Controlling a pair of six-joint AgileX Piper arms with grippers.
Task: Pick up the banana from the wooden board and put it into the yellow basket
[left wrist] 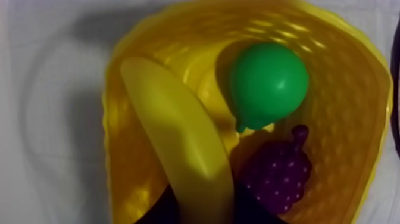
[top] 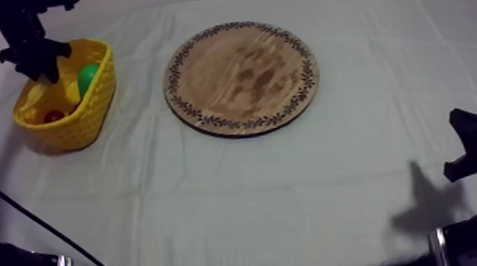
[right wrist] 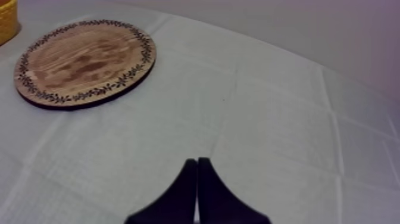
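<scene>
banana (left wrist: pixel 178 125) is down inside the yellow basket (left wrist: pixel 351 119) at the far left, lying along its wall just beside the pear (left wrist: pixel 268 83) and the bunch of grapes (left wrist: pixel 280 173). my left gripper (top: pixel 44 70) hangs over the basket, black fingers (left wrist: pixel 156 210) pinching the banana's middle from both sides. it looks like a light, stiff, smooth toy, so i judge a pinch across its narrow width is safest, since that skin could slip. wooden board (top: pixel 241 77) is bare. my right gripper (right wrist: pixel 197 173) rests near right, fingers pressed together on nothing.
</scene>
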